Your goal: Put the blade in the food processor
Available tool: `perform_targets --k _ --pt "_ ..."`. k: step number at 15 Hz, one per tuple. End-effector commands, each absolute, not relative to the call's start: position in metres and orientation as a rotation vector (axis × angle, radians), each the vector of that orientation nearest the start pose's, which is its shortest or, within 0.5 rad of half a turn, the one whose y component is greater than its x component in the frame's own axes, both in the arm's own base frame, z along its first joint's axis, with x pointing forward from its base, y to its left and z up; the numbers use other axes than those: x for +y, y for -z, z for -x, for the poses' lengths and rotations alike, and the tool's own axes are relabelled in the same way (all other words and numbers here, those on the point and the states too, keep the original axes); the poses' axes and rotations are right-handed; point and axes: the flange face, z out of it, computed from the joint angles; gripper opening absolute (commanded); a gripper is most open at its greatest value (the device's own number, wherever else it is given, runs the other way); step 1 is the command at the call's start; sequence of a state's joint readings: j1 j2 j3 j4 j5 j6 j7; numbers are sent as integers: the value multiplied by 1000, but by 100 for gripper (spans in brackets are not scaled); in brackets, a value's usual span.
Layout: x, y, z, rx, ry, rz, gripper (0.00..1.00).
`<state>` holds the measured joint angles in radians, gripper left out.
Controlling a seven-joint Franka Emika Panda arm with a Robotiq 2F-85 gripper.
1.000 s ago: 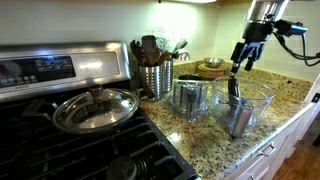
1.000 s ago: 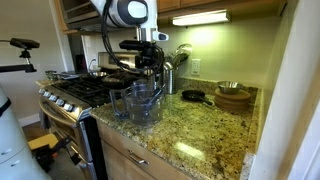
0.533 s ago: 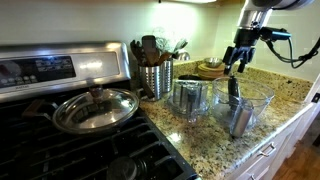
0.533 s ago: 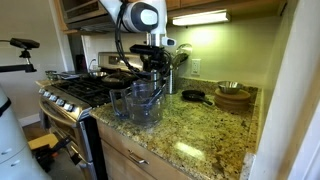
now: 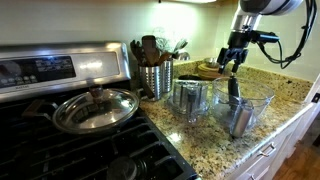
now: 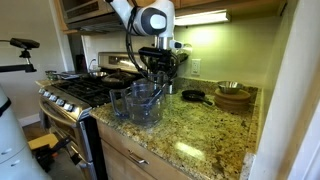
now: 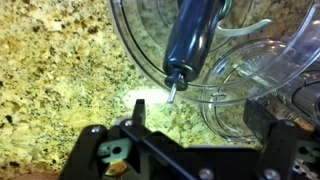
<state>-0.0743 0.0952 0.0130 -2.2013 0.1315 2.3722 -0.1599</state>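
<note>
A robot hand (image 5: 232,62) hovers over a speckled granite worktop (image 5: 290,95), directly above a clear food processor bowl (image 5: 258,100). In the wrist view its fingers are spread wide and grip nothing. The blade (image 7: 192,38), a dark blue shaft, leans inside the bowl at twelve o'clock from the hand. It looks tilted there, not seated upright.
</note>
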Motion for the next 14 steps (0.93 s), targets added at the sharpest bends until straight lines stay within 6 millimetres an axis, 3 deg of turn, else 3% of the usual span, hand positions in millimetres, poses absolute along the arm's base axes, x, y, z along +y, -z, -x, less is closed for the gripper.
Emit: perform_targets --k 1,14 --pt "-34 -344 -560 -25 139 3022 100" --pt "-26 -350 -548 -69 148 2988 100"
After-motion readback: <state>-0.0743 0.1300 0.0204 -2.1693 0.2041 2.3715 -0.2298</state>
